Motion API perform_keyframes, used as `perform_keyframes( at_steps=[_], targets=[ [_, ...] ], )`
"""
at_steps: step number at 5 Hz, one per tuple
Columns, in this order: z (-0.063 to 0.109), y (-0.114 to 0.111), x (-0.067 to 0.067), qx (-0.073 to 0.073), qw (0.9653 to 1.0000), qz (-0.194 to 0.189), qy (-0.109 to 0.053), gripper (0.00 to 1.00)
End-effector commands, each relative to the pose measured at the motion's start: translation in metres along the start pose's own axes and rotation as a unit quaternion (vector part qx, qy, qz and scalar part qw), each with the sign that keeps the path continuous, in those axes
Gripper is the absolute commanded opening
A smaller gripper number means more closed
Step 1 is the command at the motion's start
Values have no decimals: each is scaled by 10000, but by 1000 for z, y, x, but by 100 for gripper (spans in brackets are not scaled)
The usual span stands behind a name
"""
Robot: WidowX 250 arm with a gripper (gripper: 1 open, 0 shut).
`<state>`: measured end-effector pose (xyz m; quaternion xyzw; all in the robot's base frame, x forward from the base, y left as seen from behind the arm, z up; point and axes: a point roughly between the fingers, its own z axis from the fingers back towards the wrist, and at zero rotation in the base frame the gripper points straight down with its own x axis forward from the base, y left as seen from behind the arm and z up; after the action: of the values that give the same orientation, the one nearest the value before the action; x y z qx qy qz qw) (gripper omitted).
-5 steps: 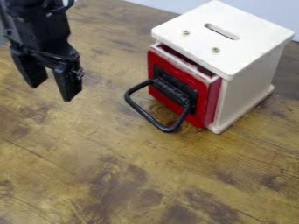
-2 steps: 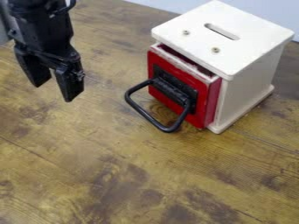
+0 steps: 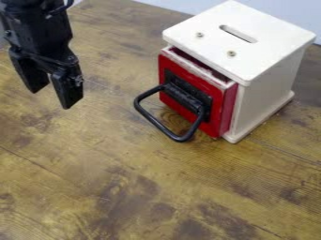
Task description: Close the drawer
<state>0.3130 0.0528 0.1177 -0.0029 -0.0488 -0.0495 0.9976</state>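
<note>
Starting at the desk's left edge: one gripper (image 3: pixel 48 82) is seen, black, hung from a black arm entering at the far-left corner. Two fingers (image 3: pixel 71 91) are counted, pointing down, held apart with open air between them; nothing is gripped. No contact with the desk (image 3: pixel 113 187) can be confirmed, and the tips appear to sit above the wood.

Toward the middle, one black loop handle (image 3: pixel 166 113) is seen, a rounded rectangle tilted down toward the desk's near edge. It is well apart from the gripper, with bare wood grain between them.

The handle is attached to one drawer (image 3: pixel 197 96), red-fronted with a black panel. The drawer is positioned toward the far-right corner of the desk, facing the left edge. It is seen partly pulled out: the red front stands proud of the casing and a strip of red side is exposed beneath the lid overhang.

One cream wooden cube (image 3: pixel 257 70) houses it, sat square on the desk near the right edge. On its top, one slot (image 3: pixel 239 33) and two small dark screw dots are counted.

One desk surface is seen, in dark weathered wood planks.
</note>
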Motion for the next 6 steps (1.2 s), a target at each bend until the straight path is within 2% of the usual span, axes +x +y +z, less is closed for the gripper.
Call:
perform_keyframes(
  at_steps=[1,4,6],
  targets=[
    [12,4,9,88,9995,130,-256,100],
    [6,-7,21,136,9991,222,-322,100],
    [-1,0,20,99,9992,232,-301,100]
  ],
)
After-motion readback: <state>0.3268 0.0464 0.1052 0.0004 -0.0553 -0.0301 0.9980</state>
